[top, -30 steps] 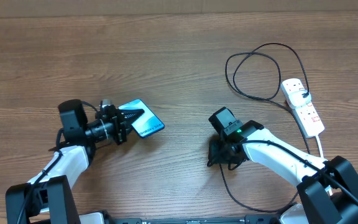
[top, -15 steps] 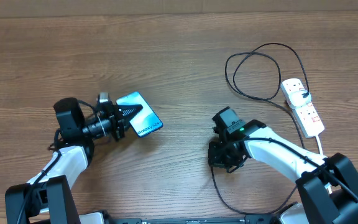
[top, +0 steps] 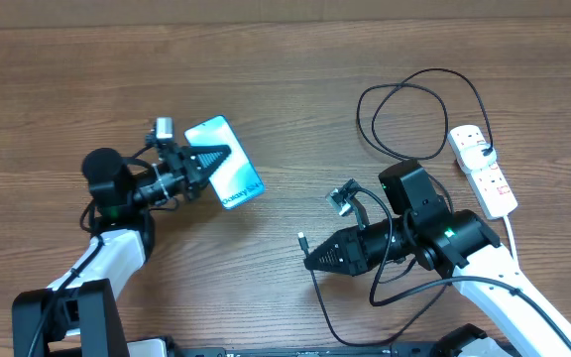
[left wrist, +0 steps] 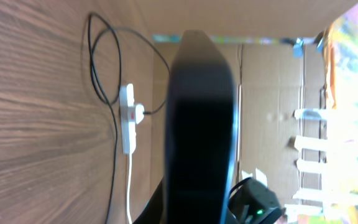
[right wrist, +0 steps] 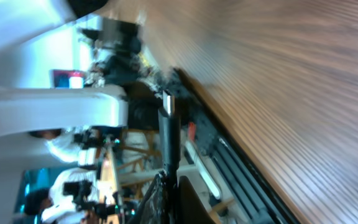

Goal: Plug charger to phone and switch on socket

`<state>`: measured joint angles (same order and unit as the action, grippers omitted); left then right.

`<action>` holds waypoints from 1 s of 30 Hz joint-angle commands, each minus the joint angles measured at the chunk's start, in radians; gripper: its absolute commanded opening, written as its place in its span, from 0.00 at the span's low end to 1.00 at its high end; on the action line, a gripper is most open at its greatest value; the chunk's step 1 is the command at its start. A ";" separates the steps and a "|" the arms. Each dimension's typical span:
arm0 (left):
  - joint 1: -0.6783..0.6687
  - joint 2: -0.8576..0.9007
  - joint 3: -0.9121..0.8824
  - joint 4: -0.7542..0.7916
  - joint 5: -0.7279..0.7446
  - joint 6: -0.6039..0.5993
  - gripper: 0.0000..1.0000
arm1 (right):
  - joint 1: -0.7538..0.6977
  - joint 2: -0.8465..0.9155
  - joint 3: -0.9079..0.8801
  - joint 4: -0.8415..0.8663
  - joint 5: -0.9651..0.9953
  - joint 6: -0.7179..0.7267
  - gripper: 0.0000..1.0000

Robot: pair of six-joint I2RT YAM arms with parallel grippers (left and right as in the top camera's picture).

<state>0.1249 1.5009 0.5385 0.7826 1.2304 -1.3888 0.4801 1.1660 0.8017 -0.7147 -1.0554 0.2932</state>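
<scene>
On the left, our left gripper (top: pixel 209 162) is closed on the phone (top: pixel 238 181), pinching it with the dark fingers lying over the lit screen. The phone sits tilted, one short edge aimed down and to the right. The left wrist view shows it edge-on as a dark slab, so we judge it is held clear of the table (top: pixel 285 59) rather than lying flat.

Between the two arms is bare wood, and phone and plug are well apart. Right of that gap, our right gripper (top: pixel 315 260) is clamped on the charger (top: pixel 359 107) just behind its plug tip (top: pixel 301 239), which sticks out towards the far side of the table. In the right wrist view the tip stands straight out from between the fingers, its metal end free.

Further right the cable runs in a loose loop up to the socket (top: pixel 484 174), near the table's right edge, where a white mains plug (top: pixel 486 151) is seated.

We take the step in hand to be bringing plug and phone together. The next move calls for lining the tip up with the phone's port, which we cannot make out here. Then we push straight in while the left arm holds firm. The socket switch looks untouched and comes afterwards
</scene>
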 commanded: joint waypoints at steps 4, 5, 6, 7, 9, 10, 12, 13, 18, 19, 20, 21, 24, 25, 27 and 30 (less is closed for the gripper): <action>-0.124 -0.002 0.064 0.062 -0.042 -0.095 0.04 | 0.023 0.023 -0.050 0.240 -0.121 0.186 0.04; -0.144 -0.002 0.077 0.090 -0.051 -0.109 0.04 | 0.032 0.035 -0.050 0.292 -0.122 0.241 0.04; -0.151 -0.002 0.084 0.101 -0.051 -0.109 0.04 | 0.038 0.040 -0.050 0.312 -0.122 0.260 0.04; -0.156 -0.002 0.091 0.102 -0.051 -0.109 0.04 | 0.043 0.044 -0.050 0.323 -0.122 0.262 0.04; -0.159 -0.002 0.101 0.102 -0.032 -0.119 0.04 | 0.049 0.055 -0.050 0.339 -0.121 0.262 0.04; -0.158 -0.002 0.101 0.102 -0.026 -0.121 0.04 | 0.049 0.058 -0.050 0.347 -0.121 0.266 0.04; -0.159 -0.002 0.101 0.102 -0.009 -0.123 0.04 | 0.049 0.069 -0.050 0.374 -0.121 0.282 0.04; -0.159 -0.002 0.101 0.102 0.000 -0.123 0.04 | 0.049 0.076 -0.050 0.389 -0.122 0.289 0.04; -0.159 -0.002 0.101 0.116 0.051 -0.118 0.04 | 0.049 0.112 -0.050 0.462 -0.121 0.322 0.04; -0.158 -0.002 0.101 0.116 0.061 -0.115 0.04 | 0.049 0.117 -0.050 0.476 -0.121 0.330 0.04; -0.158 -0.002 0.101 0.116 0.069 -0.114 0.04 | 0.049 0.122 -0.050 0.491 -0.121 0.340 0.04; -0.158 -0.002 0.101 0.116 0.077 -0.111 0.04 | 0.049 0.126 -0.050 0.504 -0.121 0.344 0.04; -0.158 -0.002 0.101 0.116 0.105 -0.087 0.04 | 0.048 0.127 -0.050 0.527 -0.117 0.344 0.04; -0.158 -0.002 0.101 0.116 0.111 -0.078 0.04 | 0.048 0.127 -0.050 0.535 -0.117 0.344 0.04; -0.158 -0.002 0.101 0.116 0.119 -0.073 0.04 | 0.048 0.127 -0.050 0.551 -0.114 0.349 0.04; -0.158 -0.002 0.101 0.116 0.119 -0.074 0.04 | 0.048 0.127 -0.050 0.555 -0.108 0.370 0.04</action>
<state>-0.0311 1.5013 0.6113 0.8867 1.3125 -1.4895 0.5243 1.2915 0.7589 -0.1715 -1.1564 0.6415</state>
